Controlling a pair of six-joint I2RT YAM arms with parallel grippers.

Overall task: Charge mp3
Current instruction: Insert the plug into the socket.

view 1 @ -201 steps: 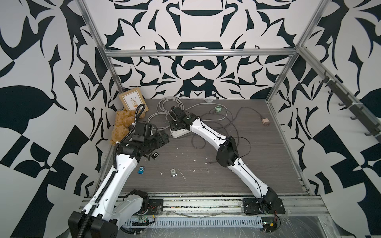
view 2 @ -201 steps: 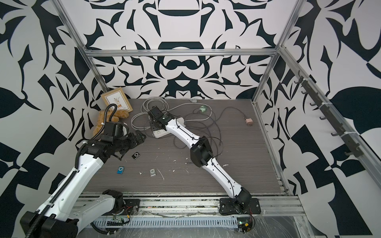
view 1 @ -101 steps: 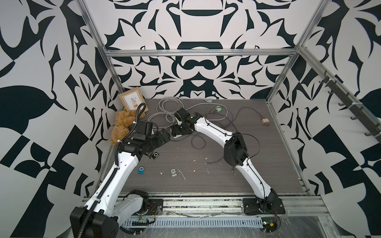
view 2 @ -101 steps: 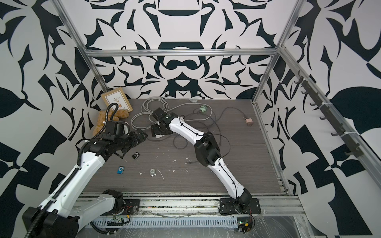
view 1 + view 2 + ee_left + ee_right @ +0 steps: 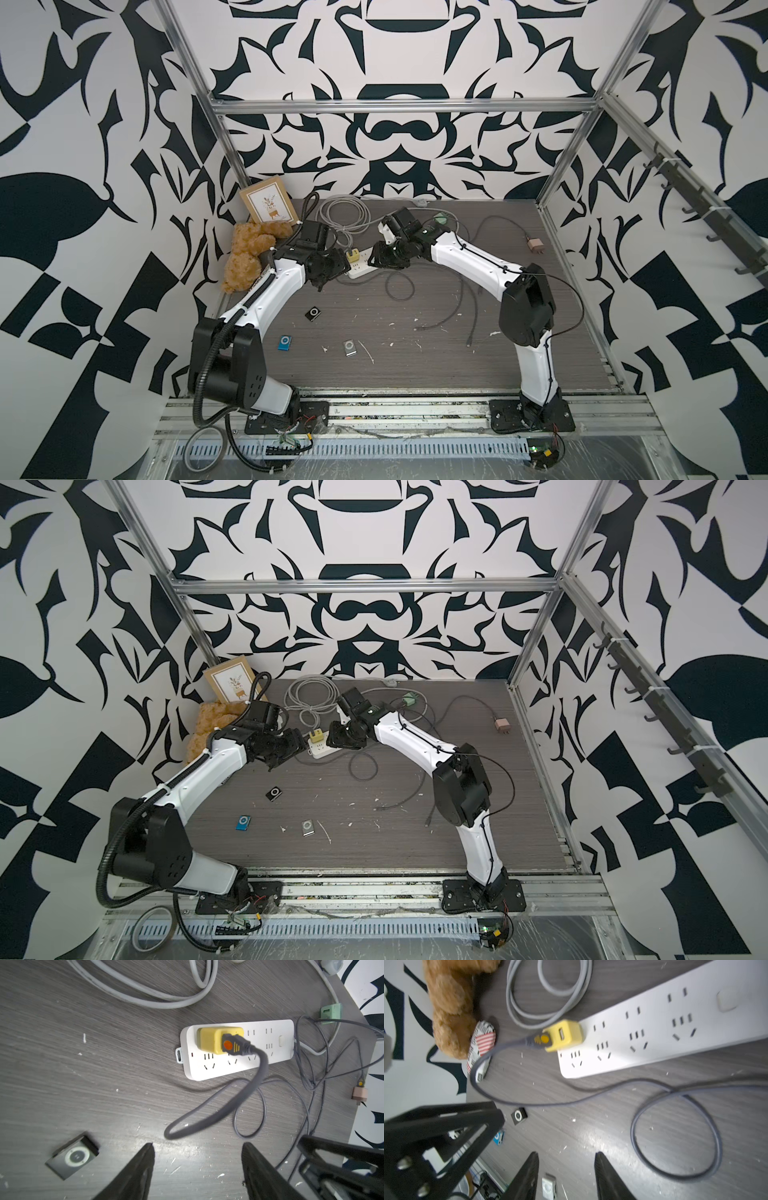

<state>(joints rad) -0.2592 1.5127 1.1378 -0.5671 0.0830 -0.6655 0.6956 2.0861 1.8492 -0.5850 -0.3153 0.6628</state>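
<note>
My left end effector and right end effector gape empty; the black mp3 lies apart, nearer my left.

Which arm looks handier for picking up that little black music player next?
Probably the left. The left fingers hang open and empty nearest the black mp3 player, on that arm's side; the right fingers sit farther off, over the power strip.
</note>
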